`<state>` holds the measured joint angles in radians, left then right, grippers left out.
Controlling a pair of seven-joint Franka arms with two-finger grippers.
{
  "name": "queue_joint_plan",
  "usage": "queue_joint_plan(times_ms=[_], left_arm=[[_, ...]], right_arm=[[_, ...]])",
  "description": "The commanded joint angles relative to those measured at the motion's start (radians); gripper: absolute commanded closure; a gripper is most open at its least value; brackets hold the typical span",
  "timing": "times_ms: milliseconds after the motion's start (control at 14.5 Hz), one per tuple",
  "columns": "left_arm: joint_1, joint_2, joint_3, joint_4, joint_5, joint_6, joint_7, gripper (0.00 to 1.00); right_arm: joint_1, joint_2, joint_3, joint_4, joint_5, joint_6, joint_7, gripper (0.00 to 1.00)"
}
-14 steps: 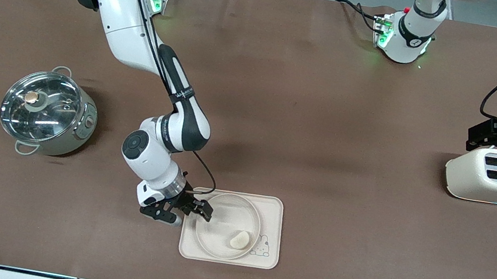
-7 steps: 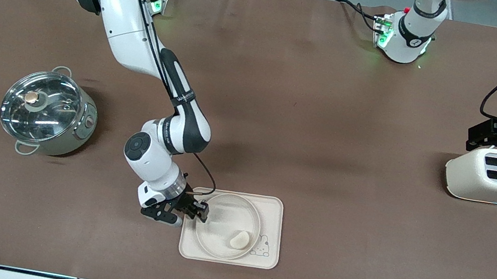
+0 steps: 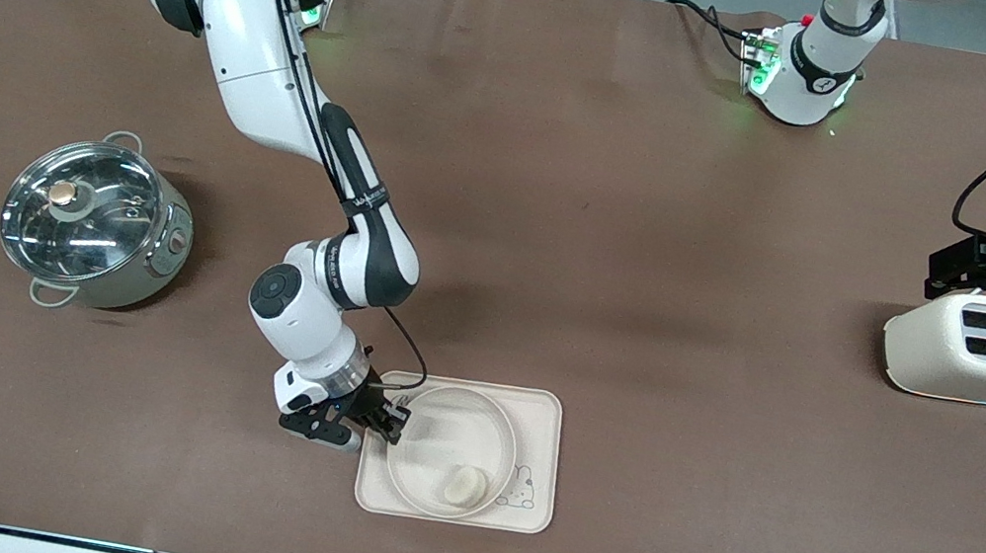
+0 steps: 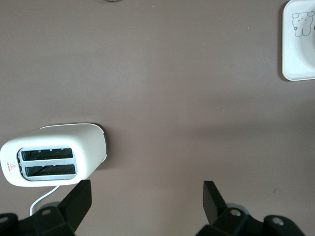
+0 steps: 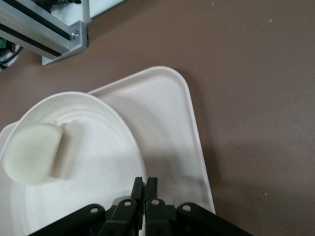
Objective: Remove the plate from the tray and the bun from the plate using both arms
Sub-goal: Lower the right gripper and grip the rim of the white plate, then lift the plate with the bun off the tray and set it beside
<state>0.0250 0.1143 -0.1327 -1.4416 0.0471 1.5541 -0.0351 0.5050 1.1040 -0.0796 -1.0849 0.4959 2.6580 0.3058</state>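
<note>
The round cream plate (image 3: 448, 424) rests on the rectangular cream tray (image 3: 546, 414), near the table's front edge. The small pale bun (image 3: 464, 485) lies in the plate, on the side nearer the camera. My right gripper (image 3: 391, 422) is shut on the plate's rim, at the edge toward the right arm's end. The right wrist view shows its fingers (image 5: 139, 186) pinching the rim of the plate (image 5: 93, 162), with the bun (image 5: 32, 153) farther in and the tray (image 5: 170, 115) beneath. My left gripper (image 4: 147, 191) is open and empty, waiting above the toaster.
A cream toaster (image 3: 981, 350) stands at the left arm's end of the table; it also shows in the left wrist view (image 4: 54, 152). A steel pot with a glass lid (image 3: 93, 222) stands at the right arm's end. The tray's rabbit corner (image 4: 298, 44) shows in the left wrist view.
My right gripper's fingers have closed on the plate's rim. The bun has slid a little in the plate toward the camera. The left arm has not moved.
</note>
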Motion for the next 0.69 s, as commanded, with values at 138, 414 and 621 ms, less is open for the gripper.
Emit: queue_joint_plan(times_ms=[138, 414, 621], left_arm=[[0.001, -0.004, -0.004, 0.009, 0.019, -0.016, 0.009, 0.0], [0.001, -0.004, -0.004, 0.009, 0.019, -0.016, 0.009, 0.0], [0.001, -0.004, -0.004, 0.009, 0.019, -0.016, 0.009, 0.0]], right_arm=[[0.006, -0.195, 0.02, -0.161, 0.018, -0.075, -0.034, 0.99], [0.084, -0.404, 0.018, -0.476, 0.015, -0.04, -0.096, 1.0], [0.139, -0.516, 0.018, -0.695, 0.015, 0.037, -0.099, 1.0]])
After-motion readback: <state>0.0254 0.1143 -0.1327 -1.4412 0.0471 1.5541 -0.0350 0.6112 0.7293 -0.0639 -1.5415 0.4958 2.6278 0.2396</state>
